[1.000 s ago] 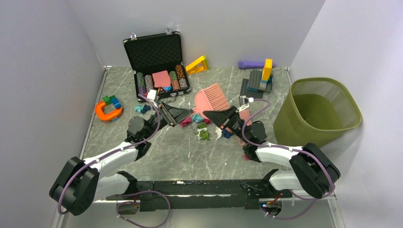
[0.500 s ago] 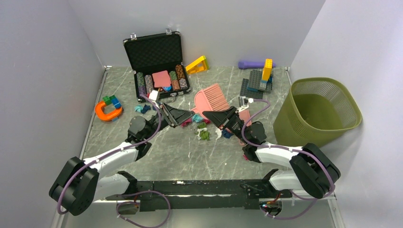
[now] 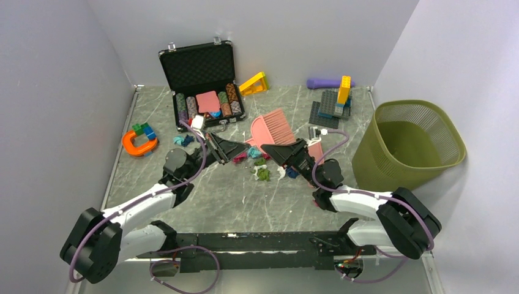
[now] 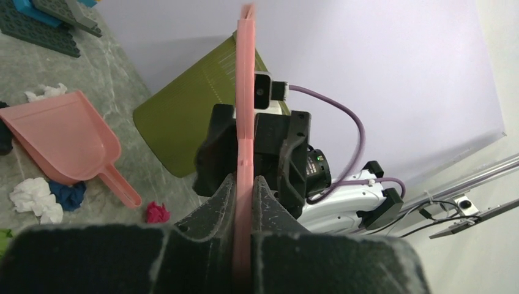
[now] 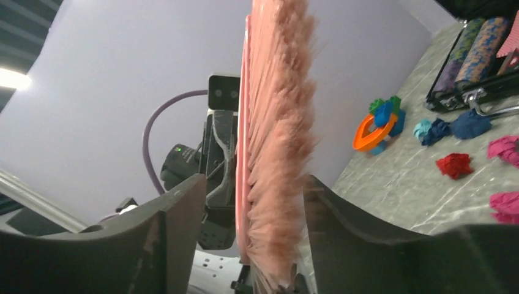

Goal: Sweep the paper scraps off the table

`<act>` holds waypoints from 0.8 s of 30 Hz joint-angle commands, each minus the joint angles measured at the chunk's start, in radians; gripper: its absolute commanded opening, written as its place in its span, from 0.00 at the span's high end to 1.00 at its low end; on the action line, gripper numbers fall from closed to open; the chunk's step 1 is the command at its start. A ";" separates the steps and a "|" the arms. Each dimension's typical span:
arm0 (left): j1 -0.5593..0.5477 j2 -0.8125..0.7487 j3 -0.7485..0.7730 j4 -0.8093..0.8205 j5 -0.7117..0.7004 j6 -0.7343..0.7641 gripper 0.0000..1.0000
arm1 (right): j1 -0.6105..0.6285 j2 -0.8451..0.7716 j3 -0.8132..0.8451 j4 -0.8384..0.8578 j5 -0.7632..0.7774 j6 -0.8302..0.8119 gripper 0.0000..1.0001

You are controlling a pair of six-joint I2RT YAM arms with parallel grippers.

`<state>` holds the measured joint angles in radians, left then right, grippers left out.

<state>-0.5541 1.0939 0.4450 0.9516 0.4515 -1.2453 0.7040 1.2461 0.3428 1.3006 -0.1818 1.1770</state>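
A pink hand brush [image 3: 273, 127] stands on edge over the table [image 3: 214, 196] between my two grippers. My left gripper [image 3: 243, 149] [image 4: 245, 180] is shut on the brush's thin pink handle [image 4: 245, 110]. My right gripper [image 3: 273, 149] [image 5: 254, 184] is open, its jaws standing apart on either side of the bristles [image 5: 281, 141]. Paper scraps lie below them: green [image 3: 263, 174], teal [image 3: 254, 151], magenta [image 3: 240, 157] and white [image 3: 280, 171]. More paper scraps lie left [image 3: 182, 140] and by the right arm [image 3: 319, 202]. A pink dustpan [image 4: 61, 138] lies flat, largely hidden under the right arm in the top view.
An olive mesh bin [image 3: 409, 144] stands on the table at its right edge. At the back sit an open black case of poker chips [image 3: 205, 92], a yellow wedge [image 3: 254, 83], brick plates [image 3: 333, 105] and a purple cylinder [image 3: 324, 82]. An orange horseshoe with bricks [image 3: 139, 141] lies left.
My left gripper has closed on the brush and my right gripper has opened off it. The brush has hardly moved.
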 commanded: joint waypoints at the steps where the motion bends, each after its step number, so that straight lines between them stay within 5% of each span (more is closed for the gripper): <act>1: 0.007 -0.056 0.052 -0.073 0.011 0.066 1.00 | 0.007 -0.023 -0.033 0.053 0.020 -0.043 0.21; 4: 0.037 -0.151 0.097 -0.315 0.025 0.183 1.00 | 0.006 -0.128 -0.084 -0.069 0.042 -0.093 0.05; 9: 0.075 -0.252 0.328 -1.084 -0.171 0.528 1.00 | 0.004 -0.474 -0.064 -0.811 0.187 -0.234 0.00; 14: 0.082 -0.271 0.453 -1.473 -0.428 0.712 1.00 | 0.004 -0.715 0.047 -1.431 0.425 -0.416 0.00; 20: 0.083 -0.215 0.556 -1.677 -0.621 0.756 1.00 | 0.005 -0.578 0.183 -1.806 0.713 -0.448 0.01; 24: 0.085 -0.152 0.632 -1.785 -0.780 0.760 1.00 | 0.005 -0.385 0.256 -1.840 0.731 -0.432 0.09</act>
<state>-0.4744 0.9035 0.9791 -0.6643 -0.1116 -0.5362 0.7067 0.7235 0.5213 -0.3473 0.4301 0.7673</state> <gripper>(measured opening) 0.105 0.970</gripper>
